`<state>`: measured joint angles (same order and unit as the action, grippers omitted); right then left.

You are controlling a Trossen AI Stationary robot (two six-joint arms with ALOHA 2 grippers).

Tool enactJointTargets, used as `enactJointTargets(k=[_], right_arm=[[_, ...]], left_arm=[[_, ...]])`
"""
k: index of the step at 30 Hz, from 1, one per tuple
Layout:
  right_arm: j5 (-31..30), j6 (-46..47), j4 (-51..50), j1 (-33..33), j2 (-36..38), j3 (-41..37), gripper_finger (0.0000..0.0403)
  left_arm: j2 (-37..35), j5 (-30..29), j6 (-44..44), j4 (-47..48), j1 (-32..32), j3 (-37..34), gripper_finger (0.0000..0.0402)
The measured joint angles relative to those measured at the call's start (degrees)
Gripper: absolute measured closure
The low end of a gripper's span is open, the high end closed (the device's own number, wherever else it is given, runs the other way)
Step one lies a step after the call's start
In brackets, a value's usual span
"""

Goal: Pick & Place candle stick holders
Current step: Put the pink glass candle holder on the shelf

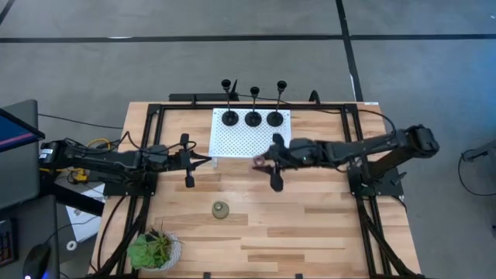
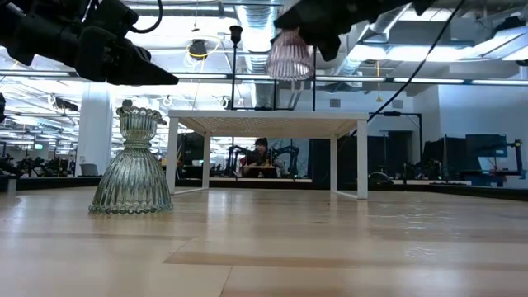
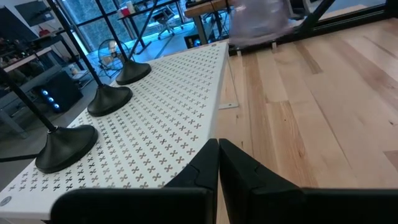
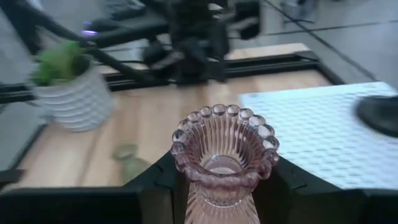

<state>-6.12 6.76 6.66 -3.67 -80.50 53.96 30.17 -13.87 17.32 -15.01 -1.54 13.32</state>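
Here, my right gripper [image 4: 217,180] carries the pink candle stick holder [image 4: 222,163] in the air beside the white perforated shelf [image 1: 236,143].

My fingers are partly closed around its narrow neck, below the beaded rim, so that it hangs upright and clear of the wooden table [image 1: 310,225]; I judge this carry suits setting it down level. Three black candle stick holders [image 1: 253,118] already stand in a row along the shelf's far edge, leaving the near part free. The olive-green candle stick holder [image 1: 221,210] waits on the table, near the potted plant [image 1: 155,249]. My left gripper [image 3: 219,163], closed and empty, idles by the shelf's left edge.
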Motion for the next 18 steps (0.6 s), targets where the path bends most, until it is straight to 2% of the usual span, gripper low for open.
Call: enactJointTargets(k=[9, 13, 18], right_arm=[[-0.03, -0.72, -3.46, 8.64, -0.43, 0.52, 0.0272], [-0.16, -0.72, -4.59, 11.33, -0.43, 0.52, 0.0282], [-0.07, -0.3, -5.72, 13.99, -0.43, 0.52, 0.0275]], left_arm=[[0.0, -0.02, 0.0, 0.01, 0.0, 0.0, 0.0389], [0.0, -0.02, 0.0, -0.01, 0.0, 0.0, 0.0389], [0.0, 0.0, 0.0, 0.01, 0.0, 0.0, 0.0389]])
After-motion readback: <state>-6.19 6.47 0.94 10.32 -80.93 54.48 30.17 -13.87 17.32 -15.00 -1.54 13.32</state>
